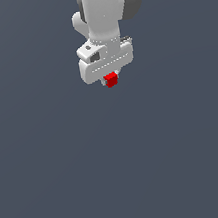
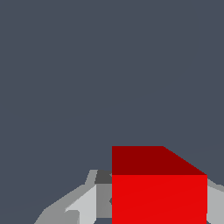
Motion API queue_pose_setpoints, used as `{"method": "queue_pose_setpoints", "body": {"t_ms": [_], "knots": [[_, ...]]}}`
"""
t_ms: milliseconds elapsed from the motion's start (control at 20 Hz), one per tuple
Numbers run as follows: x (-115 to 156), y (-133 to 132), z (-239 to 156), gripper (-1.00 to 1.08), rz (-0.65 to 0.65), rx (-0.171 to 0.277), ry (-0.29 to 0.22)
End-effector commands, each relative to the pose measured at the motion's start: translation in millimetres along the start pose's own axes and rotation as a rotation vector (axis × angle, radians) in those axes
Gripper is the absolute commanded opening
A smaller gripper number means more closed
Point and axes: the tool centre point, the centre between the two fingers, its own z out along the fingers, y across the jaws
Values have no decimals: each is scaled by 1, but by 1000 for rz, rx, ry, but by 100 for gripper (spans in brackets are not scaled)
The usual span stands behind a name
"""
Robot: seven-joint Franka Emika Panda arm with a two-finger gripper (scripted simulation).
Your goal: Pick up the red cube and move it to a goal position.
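**Red cube held in pincer over plain slate ground**

Seen in the exterior view near the upper middle: a white arm pointing down, ending in a broad white pincer. Clenched on the red cube, which sits directly beneath the pincer's wide body, between its short fingers. Much narrower than the pincer housing above it. Only small slivers of the fingers visible at either side of the cube; cube faces flat and bright, the lower one slightly darker.

From the wrist view, the red cube large and close, gripped between pale grey fingers pressing on both its flanks. One face bright red, the adjoining face a deeper, shaded red.

Surroundings: nothing but a uniform dark slate-blue field in both views. No edge, seam, horizon, wall or texture to separate a table from a room behind it. No shadow cast under the cube or the pincer, so impossible to tell whether the cube hangs above a surface or touches one. No goal marker distinguishable anywhere around or below the pincer. Lighting flat and even, with soft shading only on the rounded grey joint behind the arm's upper part.
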Motion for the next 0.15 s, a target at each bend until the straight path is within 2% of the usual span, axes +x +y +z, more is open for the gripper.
{"method": "queue_pose_setpoints", "body": {"t_ms": [0,100], "knots": [[0,0,-2,-100,0,0,0],[1,0,-1,-100,0,0,0]]}}
